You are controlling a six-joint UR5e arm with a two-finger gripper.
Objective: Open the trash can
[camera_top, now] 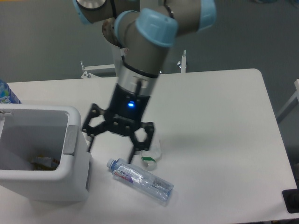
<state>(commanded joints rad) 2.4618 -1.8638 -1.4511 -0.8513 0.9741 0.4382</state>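
While its lid is out of sight, the boxy, smooth white plastic trash can (44, 158) sits open-topped at the table's (219, 121) left edge; the gripper (112, 149) hangs beside it, fingers spread wide, holding nothing.

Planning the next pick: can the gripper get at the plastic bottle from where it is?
Probably yes. The gripper hangs open just above the bottle, which lies flat on the table with nothing on top. The crumpled wrapper and bin sit close but off to the sides.
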